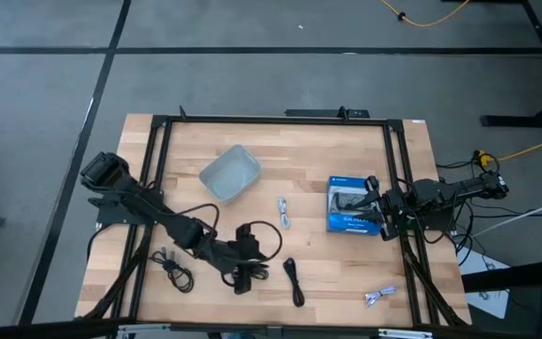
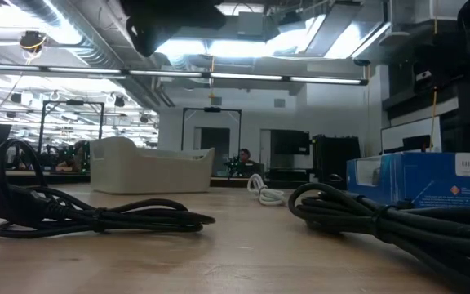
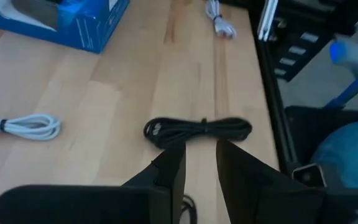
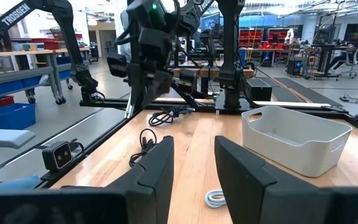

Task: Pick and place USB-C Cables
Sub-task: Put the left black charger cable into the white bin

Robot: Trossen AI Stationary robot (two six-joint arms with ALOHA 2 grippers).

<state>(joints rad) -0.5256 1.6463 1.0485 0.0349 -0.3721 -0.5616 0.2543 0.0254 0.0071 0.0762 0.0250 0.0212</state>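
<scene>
Nearest the front edge of the wooden table point(image 1: 346, 282), the left gripper point(image 1: 244, 275) hangs well above the surface with its two fingers parted and nothing between them, apparently lining up a grasp. The short black coiled USB-C cable point(image 3: 197, 129) lies just ahead of its fingertips, toward the blue retail box point(image 1: 351, 207). Beyond that box, the right gripper point(image 1: 376, 209) waits, also unclenched and empty. The translucent grey plastic tray point(image 1: 230, 173) sits farther back, empty.

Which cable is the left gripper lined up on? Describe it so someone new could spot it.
Start at the blue box on the table's right half, then go to the front edge. Left of the white cable near the front-right corner lies a black cable. The left gripper points at it. Unlike the looser black coils further left, it is a tight straight bundle.
</scene>
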